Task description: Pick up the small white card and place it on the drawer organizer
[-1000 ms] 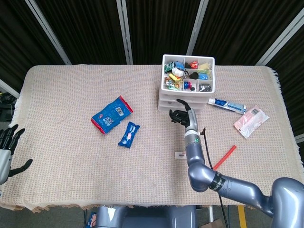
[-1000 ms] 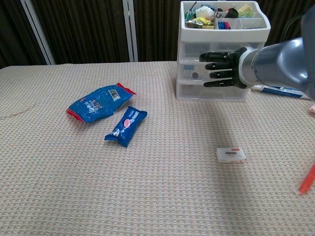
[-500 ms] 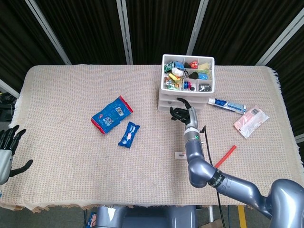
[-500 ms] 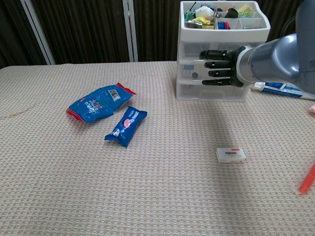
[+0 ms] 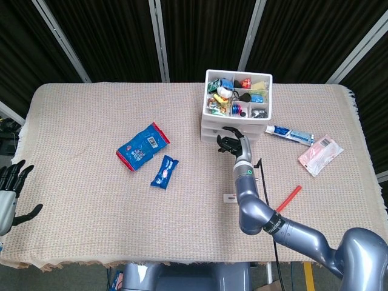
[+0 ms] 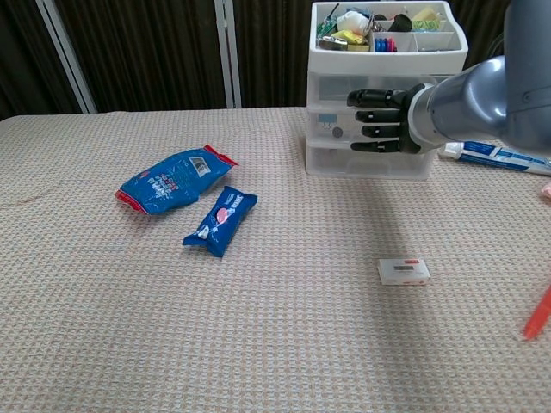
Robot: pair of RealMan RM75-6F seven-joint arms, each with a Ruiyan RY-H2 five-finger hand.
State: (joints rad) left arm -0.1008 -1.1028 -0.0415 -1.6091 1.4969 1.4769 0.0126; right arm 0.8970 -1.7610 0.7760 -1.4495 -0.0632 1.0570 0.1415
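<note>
Small white card [image 6: 404,272] below right hand [image 6: 380,121]

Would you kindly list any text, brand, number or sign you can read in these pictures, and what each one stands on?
No text reads clearly.
Small white card: dark printed strip and a red mark, too small to read.
Large blue packet: white label, blurred.
Small blue packet: white and red print, illegible.
Toothpaste tube: blue lettering, unreadable.
Drawer organizer: pale sticker, unreadable.
Pink packet: barcode-like label, too small.
</note>
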